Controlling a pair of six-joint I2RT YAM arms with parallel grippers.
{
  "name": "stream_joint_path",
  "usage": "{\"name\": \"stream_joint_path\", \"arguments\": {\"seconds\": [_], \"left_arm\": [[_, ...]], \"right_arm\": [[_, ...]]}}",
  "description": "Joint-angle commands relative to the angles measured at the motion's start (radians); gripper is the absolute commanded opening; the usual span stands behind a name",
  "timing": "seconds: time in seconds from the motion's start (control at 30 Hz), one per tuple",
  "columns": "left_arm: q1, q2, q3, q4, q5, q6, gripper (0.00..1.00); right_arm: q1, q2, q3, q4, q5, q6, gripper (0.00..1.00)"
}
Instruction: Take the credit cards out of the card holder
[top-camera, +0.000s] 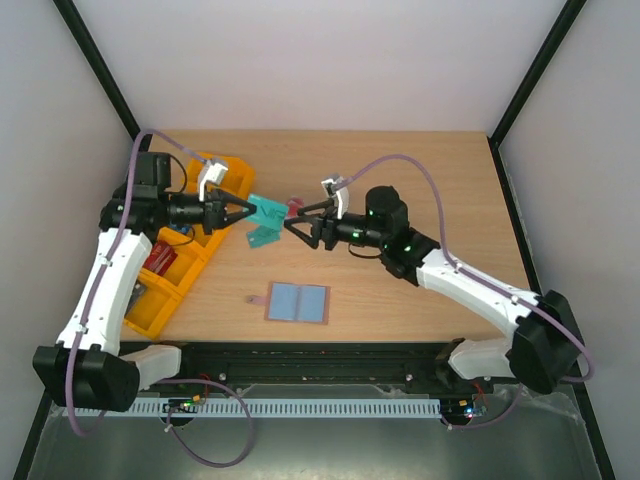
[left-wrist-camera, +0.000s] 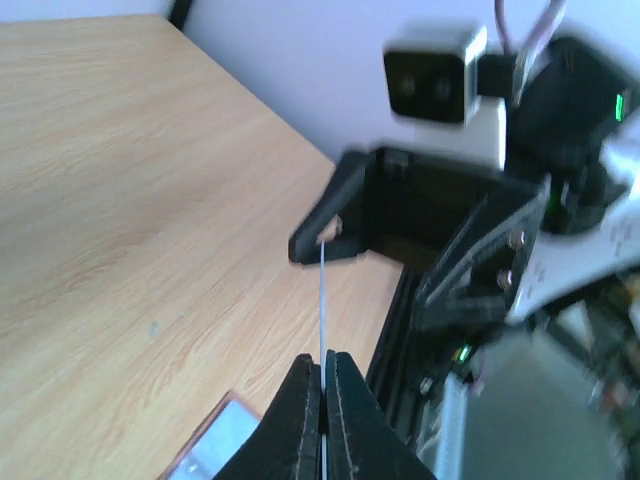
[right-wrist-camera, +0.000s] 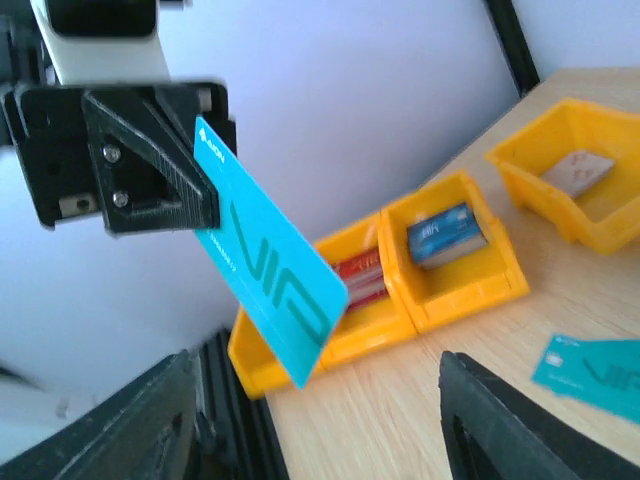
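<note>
The card holder (top-camera: 297, 302) lies open on the table, grey-blue inside up, and its corner (left-wrist-camera: 215, 445) shows in the left wrist view. My left gripper (top-camera: 250, 210) (left-wrist-camera: 323, 365) is shut on a teal credit card (top-camera: 270, 208) (right-wrist-camera: 270, 290), held above the table and seen edge-on (left-wrist-camera: 322, 300) from the left wrist. My right gripper (top-camera: 290, 222) (right-wrist-camera: 318, 400) faces it, open, its fingers spread either side of the card's free corner without touching it. A second teal card (top-camera: 262, 238) (right-wrist-camera: 590, 365) lies on the table below.
A row of orange bins (top-camera: 170, 270) (right-wrist-camera: 450, 275) stands along the left side, holding red (right-wrist-camera: 362, 278) and blue (right-wrist-camera: 445, 235) packs and a pale flat item (right-wrist-camera: 578, 172). A small pinkish thing (top-camera: 295, 205) shows by the right fingers; what it is cannot be told.
</note>
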Motion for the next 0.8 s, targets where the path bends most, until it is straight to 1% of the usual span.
{"name": "stream_joint_path", "arguments": {"seconds": [0.0, 0.03, 0.1, 0.17, 0.2, 0.37, 0.4, 0.43, 0.47, 0.5, 0.53, 0.57, 0.6, 0.63, 0.67, 0.7, 0.77], "left_arm": [[0.055, -0.013, -0.063, 0.372, 0.001, -0.534, 0.02], [0.062, -0.009, -0.076, 0.422, -0.004, -0.613, 0.02], [0.071, -0.004, -0.099, 0.501, 0.002, -0.746, 0.02], [0.071, -0.001, -0.108, 0.533, 0.014, -0.797, 0.02], [0.073, -0.001, -0.112, 0.541, 0.021, -0.806, 0.02], [0.082, -0.003, -0.127, 0.567, 0.037, -0.833, 0.02], [0.086, -0.001, -0.13, 0.564, 0.032, -0.832, 0.02], [0.09, 0.0, -0.134, 0.561, 0.029, -0.831, 0.02], [0.092, 0.001, -0.141, 0.558, 0.024, -0.829, 0.02], [0.095, 0.001, -0.147, 0.546, 0.017, -0.82, 0.02], [0.102, -0.005, -0.154, 0.524, -0.001, -0.802, 0.07], [0.112, -0.009, -0.159, 0.485, -0.034, -0.778, 0.39], [0.131, -0.017, -0.163, 0.448, -0.077, -0.743, 0.74], [0.154, -0.025, -0.167, 0.405, -0.131, -0.704, 0.95], [0.182, -0.033, -0.169, 0.366, -0.196, -0.651, 0.99], [0.209, -0.041, -0.172, 0.342, -0.255, -0.63, 0.99], [0.267, -0.054, -0.189, 0.327, -0.342, -0.623, 0.99]], "right_arm": [[0.03, 0.06, -0.108, 0.686, 0.199, 0.473, 0.68], [0.052, 0.091, -0.102, 0.723, 0.239, 0.493, 0.69], [0.063, 0.141, -0.085, 0.797, 0.272, 0.55, 0.68], [0.064, 0.185, -0.074, 0.861, 0.29, 0.604, 0.64], [0.065, 0.199, -0.065, 0.862, 0.297, 0.615, 0.61], [0.064, 0.245, -0.034, 0.823, 0.292, 0.649, 0.34], [0.065, 0.251, -0.026, 0.815, 0.288, 0.65, 0.24], [0.064, 0.253, -0.019, 0.795, 0.289, 0.649, 0.1], [0.064, 0.253, -0.011, 0.773, 0.294, 0.643, 0.03], [0.062, 0.252, -0.007, 0.75, 0.301, 0.631, 0.02], [0.058, 0.248, -0.003, 0.728, 0.304, 0.62, 0.02], [0.048, 0.247, 0.005, 0.691, 0.302, 0.606, 0.02], [0.028, 0.249, 0.028, 0.614, 0.289, 0.579, 0.02], [0.005, 0.263, 0.091, 0.501, 0.256, 0.515, 0.02], [-0.027, 0.3, 0.154, 0.306, 0.228, 0.442, 0.02], [-0.043, 0.335, 0.235, 0.129, 0.205, 0.354, 0.02], [-0.052, 0.419, 0.368, -0.14, 0.184, 0.175, 0.02]]}}
